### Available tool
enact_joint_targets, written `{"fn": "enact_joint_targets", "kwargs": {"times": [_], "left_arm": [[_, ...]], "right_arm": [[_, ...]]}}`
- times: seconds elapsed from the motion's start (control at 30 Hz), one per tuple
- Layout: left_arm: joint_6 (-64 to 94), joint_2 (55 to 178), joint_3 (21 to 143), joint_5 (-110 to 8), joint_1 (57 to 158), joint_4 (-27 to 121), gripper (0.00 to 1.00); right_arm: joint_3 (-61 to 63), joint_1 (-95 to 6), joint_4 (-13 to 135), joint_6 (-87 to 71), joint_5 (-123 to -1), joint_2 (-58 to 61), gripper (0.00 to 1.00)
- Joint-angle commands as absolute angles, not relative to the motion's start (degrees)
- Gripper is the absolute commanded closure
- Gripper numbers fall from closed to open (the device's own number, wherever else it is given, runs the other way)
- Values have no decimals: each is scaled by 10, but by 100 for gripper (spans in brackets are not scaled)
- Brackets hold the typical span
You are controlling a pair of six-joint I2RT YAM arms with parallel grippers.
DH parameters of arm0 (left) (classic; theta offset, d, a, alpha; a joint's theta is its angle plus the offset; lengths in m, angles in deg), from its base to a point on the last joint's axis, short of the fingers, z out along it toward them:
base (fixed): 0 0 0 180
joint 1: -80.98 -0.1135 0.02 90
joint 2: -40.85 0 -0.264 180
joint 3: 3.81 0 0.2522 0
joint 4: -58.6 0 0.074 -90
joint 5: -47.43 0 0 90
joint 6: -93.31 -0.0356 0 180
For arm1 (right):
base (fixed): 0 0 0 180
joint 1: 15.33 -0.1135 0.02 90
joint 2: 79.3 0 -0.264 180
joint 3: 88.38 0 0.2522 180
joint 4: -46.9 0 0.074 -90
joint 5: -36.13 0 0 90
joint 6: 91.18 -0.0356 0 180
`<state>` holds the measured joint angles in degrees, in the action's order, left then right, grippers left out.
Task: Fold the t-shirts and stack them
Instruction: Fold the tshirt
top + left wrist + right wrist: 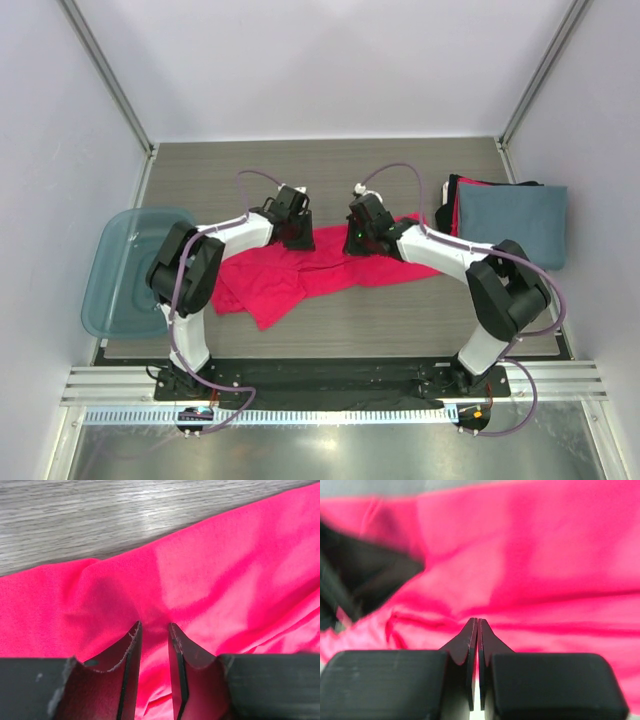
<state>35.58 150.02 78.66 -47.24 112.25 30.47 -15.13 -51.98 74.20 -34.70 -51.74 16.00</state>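
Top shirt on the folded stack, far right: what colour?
Slate blue-grey. The top t-shirt shows best in the top external view.

This is looking like a robotics lab test cell, not anybody's home. Plain white panels (330, 60) are boxing in a small wood-grain table (400, 310), with aluminium frame posts (107, 75) running up at 11 and 1 o'clock. The left arm (185, 270) and right arm (505, 285) are sitting bolted to a black base plate (330, 375) at 6 o'clock, cables (400, 168) looping off them, a slotted metal rail (330, 415) lying just in front. A pink-red t-shirt (290, 275) is lying mid-table, and a blue plastic bin (120, 270) is sitting at 9 o'clock.
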Motion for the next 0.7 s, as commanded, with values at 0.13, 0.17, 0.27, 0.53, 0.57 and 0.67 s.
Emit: {"fn": "enact_joint_targets", "kwargs": {"times": [0.13,0.17,0.27,0.53,0.57,0.67], "left_arm": [[339,1473,776,-498,1129,329,71],[337,1469,776,-494,1131,330,71],[335,1468,774,-488,1131,331,70],[335,1491,790,-444,1132,304,70],[335,1494,792,-440,1131,302,70],[331,1510,806,-431,1131,283,70]], "right_arm": [[-76,-479,755,-315,-473,222,93],[-75,-476,755,-315,-473,233,93],[-82,-477,754,-312,-471,242,94],[-151,-475,746,-312,-477,189,94],[-160,-475,746,-313,-478,180,94],[-198,-474,747,-313,-478,140,94]]}}
